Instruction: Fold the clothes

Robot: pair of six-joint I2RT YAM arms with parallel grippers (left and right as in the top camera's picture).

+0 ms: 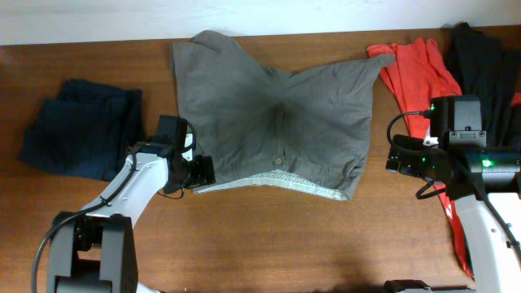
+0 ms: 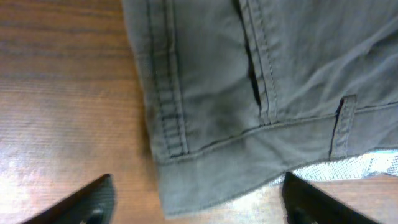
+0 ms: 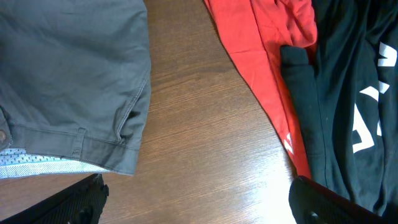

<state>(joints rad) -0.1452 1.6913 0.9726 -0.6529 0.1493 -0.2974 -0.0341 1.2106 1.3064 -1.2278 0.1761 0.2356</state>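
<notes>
The grey-olive shorts (image 1: 277, 114) lie spread flat on the table, legs toward the far edge, waistband with pale patterned lining (image 1: 285, 181) toward me. My left gripper (image 1: 205, 171) is open at the waistband's left corner (image 2: 186, 180), its fingers straddling that corner without touching. My right gripper (image 1: 391, 159) is open over bare wood just right of the waistband's right corner (image 3: 124, 155). The small button (image 3: 3, 134) shows at the left edge of the right wrist view.
A dark navy garment (image 1: 77, 126) lies folded at the left. An orange-red garment (image 1: 419, 69) and a black printed garment (image 1: 492, 65) lie at the right, partly under my right arm. The wooden table (image 1: 285, 236) is bare near the front.
</notes>
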